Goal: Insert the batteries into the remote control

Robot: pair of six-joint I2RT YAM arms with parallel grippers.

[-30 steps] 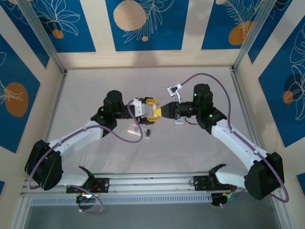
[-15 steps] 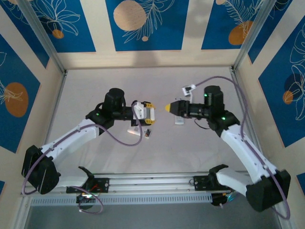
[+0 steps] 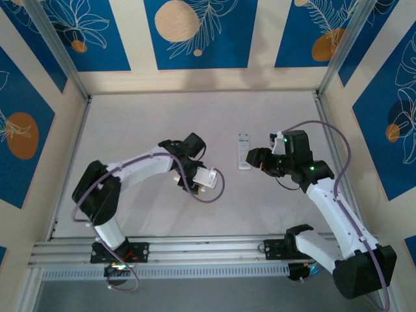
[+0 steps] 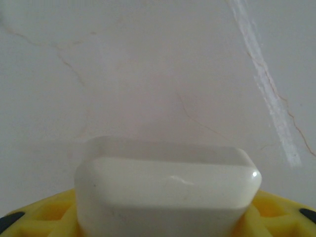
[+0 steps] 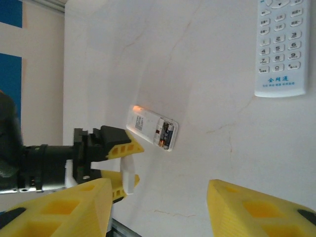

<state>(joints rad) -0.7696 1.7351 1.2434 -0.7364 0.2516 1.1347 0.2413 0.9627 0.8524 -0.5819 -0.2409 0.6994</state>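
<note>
Writing: keypad remote (image 5: pixel 279 49) has grey keys numbered one to nine and zero. Below them is a short line of teal Chinese characters, too small to read with certainty.
Right gripper: right gripper (image 5: pixel 159 193) stands open, its yellow fingers wide apart with bare table between them.
Left gripper: left gripper (image 5: pixel 134 165) is clamped on a white plastic piece (image 4: pixel 168 190), a flat slab with rounded corners.
Remote: open-backed remote (image 5: pixel 152 128) lies flat ahead of the right gripper's fingertips and just beyond the left gripper's tips. An orange glint shows at its far end.
Batteries: batteries (image 5: pixel 166 133) appear as dark shapes with red-orange flecks inside that remote's open bay. Their number cannot be told.
Keypad remote's place: face up, ahead of the right gripper and off to its right-finger side, well apart from the other remote.
Surface: tabletop (image 3: pixel 195 117) is white with faint brown veins. In the left wrist view a pale glossy streak runs past the held piece.
Room: wall panels (image 3: pixel 201 32) are beige and blue, with white leaf outlines and orange discs. Metal posts stand at the corners, and a rail (image 3: pixel 195 250) runs along the near edge.
Change: a second ago the two grippers met nose to nose at mid-table with the right one shut. Now they are apart, the left arm is folded low, and the keypad remote lies uncovered.
</note>
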